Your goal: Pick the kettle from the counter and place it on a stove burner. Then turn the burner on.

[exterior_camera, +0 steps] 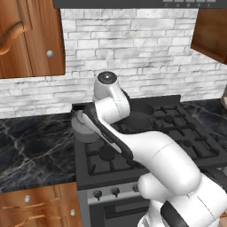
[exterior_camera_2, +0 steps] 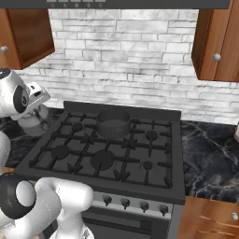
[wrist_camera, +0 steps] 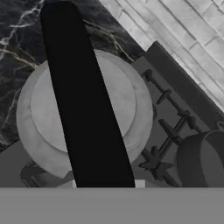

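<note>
The dull-grey kettle (wrist_camera: 131, 100) sits right under the hand, its wide black handle (wrist_camera: 87, 109) running between the fingertips of my gripper (wrist_camera: 107, 183), which is shut on it. The kettle (exterior_camera: 84, 129) hangs at the stove's left edge, half over the black marble counter (exterior_camera: 35, 146) and half over the grate, partly hidden by my arm. From the right it shows as a grey body (exterior_camera_2: 33, 123) below the white hand. The front-left stove burner (exterior_camera_2: 60, 151) is bare, and so is the middle one (exterior_camera_2: 102, 159).
A dark grey straight-sided pot (exterior_camera_2: 113, 122) occupies the back burner, close to the kettle's right. Stove knobs (exterior_camera_2: 125, 202) line the front panel. Wooden cabinets (exterior_camera: 31, 37) hang above the counter, against the white brick wall.
</note>
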### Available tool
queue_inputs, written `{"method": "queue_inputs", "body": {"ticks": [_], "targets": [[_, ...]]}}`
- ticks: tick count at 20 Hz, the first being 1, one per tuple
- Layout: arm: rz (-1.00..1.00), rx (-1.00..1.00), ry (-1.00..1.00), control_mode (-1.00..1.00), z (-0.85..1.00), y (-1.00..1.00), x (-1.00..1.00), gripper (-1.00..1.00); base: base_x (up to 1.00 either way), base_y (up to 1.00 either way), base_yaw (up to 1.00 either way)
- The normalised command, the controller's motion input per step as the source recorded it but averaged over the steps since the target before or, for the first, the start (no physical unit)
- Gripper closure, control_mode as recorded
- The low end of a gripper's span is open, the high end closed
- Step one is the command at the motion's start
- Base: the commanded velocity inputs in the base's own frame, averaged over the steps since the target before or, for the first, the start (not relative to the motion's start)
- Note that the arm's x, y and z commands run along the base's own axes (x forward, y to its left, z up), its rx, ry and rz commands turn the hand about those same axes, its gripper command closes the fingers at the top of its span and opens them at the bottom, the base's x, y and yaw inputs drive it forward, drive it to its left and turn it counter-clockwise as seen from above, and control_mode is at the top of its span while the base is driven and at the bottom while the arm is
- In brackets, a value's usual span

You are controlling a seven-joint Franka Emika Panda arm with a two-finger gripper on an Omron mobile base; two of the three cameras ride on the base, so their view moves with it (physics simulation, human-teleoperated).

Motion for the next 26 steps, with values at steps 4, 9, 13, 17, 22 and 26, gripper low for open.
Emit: {"method": "queue_inputs", "body": {"ticks": [4,9,13,17,22,26], "targets": [[-0.05,0.0,0.2,-1.0,-0.02,-0.16,0.08,1.0,0.0,0.0,0.0],[-0.05,-0.01,0.2,-1.0,-0.06,-0.53,0.03,1.0,0.0,0.0,0.0],[0.0,-0.02,0.01,-1.0,-0.13,-0.33,0.25,1.0,0.0,0.0,0.0],[0.0,-0.01,0.05,-1.0,-0.17,-0.41,0.12,1.0,0.0,0.0,0.0],[0.0,0.0,0.02,-1.0,-0.04,-0.04,0.0,1.0,0.0,0.0,0.0],[0.0,0.0,0.02,-1.0,-0.24,0.0,0.0,1.0,0.0,0.0,0.0]]}}
